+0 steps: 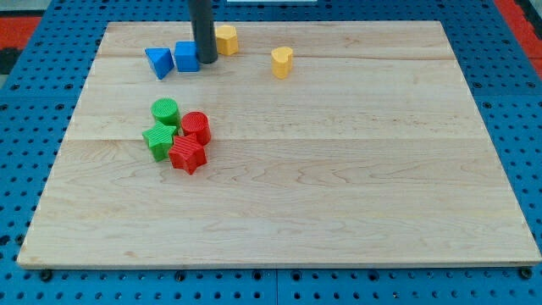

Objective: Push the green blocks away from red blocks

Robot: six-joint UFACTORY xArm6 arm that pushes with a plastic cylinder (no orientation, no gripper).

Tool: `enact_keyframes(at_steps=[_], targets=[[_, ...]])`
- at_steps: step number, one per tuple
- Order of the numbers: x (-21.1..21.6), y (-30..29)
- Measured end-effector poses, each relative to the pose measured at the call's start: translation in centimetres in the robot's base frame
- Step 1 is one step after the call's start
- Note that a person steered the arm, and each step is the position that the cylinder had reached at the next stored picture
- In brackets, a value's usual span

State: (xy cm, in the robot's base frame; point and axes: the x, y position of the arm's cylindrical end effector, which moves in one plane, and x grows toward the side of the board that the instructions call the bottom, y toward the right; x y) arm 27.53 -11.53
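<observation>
A green cylinder (pixel 165 111) and a green star-shaped block (pixel 158 140) sit at the board's left of centre, touching a red cylinder (pixel 196 127) and a red star-shaped block (pixel 188 155); the four form one tight cluster. My tip (pixel 207 60) is near the view's top, well above the cluster, between a blue cube (pixel 186 57) and a yellow hexagonal block (pixel 225 39), touching or nearly touching the blue cube's right side.
A blue triangular block (pixel 158 62) lies left of the blue cube. A yellow heart-shaped block (pixel 282 61) lies to the right of my tip. The wooden board (pixel 339 195) rests on a blue pegboard (pixel 25 127).
</observation>
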Motion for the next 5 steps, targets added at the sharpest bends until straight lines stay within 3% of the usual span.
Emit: enact_keyframes(at_steps=[1, 2, 4, 5], targets=[[0.1, -5.0], [1.6, -3.7], [11.3, 3.2], [14.5, 0.6]])
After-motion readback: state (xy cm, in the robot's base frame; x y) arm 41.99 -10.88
